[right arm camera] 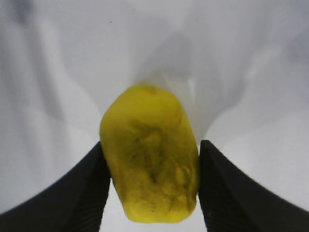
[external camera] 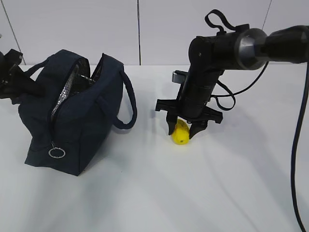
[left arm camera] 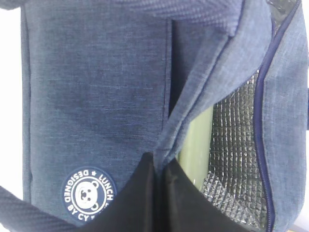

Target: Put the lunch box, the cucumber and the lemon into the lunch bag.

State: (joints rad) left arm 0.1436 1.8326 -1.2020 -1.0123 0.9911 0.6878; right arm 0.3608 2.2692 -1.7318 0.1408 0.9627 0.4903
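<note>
The right gripper (external camera: 186,129) straddles the lemon (external camera: 180,133) on the table, right of the bag (external camera: 91,121), fingers touching both flanks; squeeze squarely before lifting. The left gripper (left arm camera: 159,193) pinches the bag's rim.

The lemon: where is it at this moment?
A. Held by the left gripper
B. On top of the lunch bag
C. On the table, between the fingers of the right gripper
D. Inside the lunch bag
C: the lemon lies on the white table, with the right gripper lowered over it and one finger on each side, apart from the lunch bag.
</note>
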